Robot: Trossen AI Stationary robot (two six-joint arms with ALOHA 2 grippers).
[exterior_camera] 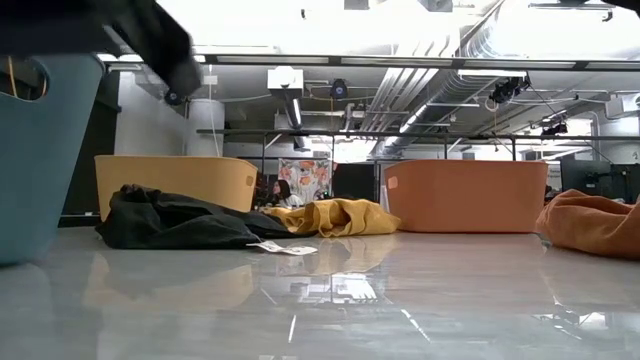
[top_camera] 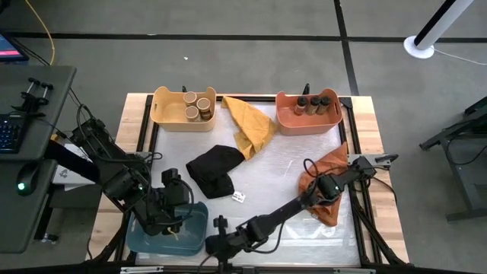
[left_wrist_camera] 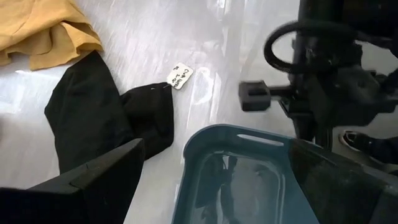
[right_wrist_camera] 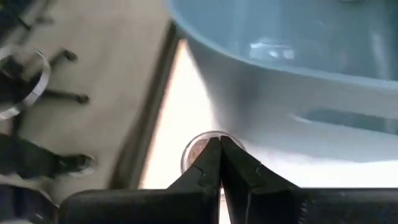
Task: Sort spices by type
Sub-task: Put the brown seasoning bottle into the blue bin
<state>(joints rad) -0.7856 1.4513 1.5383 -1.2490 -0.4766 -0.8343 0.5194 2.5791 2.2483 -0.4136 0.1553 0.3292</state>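
Note:
Three tan-topped spice jars (top_camera: pixel 195 104) stand in the yellow bin (top_camera: pixel 163 114), and three dark-topped jars (top_camera: pixel 315 101) stand in the orange bin (top_camera: pixel 285 120). My left gripper (top_camera: pixel 173 207) hangs open over the blue bin (top_camera: pixel 194 228), with its fingers spread wide either side of the bin's rim (left_wrist_camera: pixel 217 134). My right arm reaches across to the table's near edge. There its gripper (top_camera: pixel 218 243) is shut, beside the blue bin (right_wrist_camera: pixel 280 68). A small round jar top (right_wrist_camera: pixel 198 148) shows just past the shut fingertips. My right gripper's shut fingertips (right_wrist_camera: pixel 219 146) stand right at the round jar top (right_wrist_camera: pixel 194 149), which sits on the table by the blue bin's outer wall. I cannot tell whether they touch it.
A black cloth (top_camera: pixel 213 169) lies mid-table with a small paper tag (top_camera: pixel 239 197) beside it. A yellow cloth (top_camera: pixel 249 125) lies between the far bins, and an orange cloth (top_camera: pixel 331 164) lies under my right arm. The table's raised frame (top_camera: pixel 358 205) bounds the surface.

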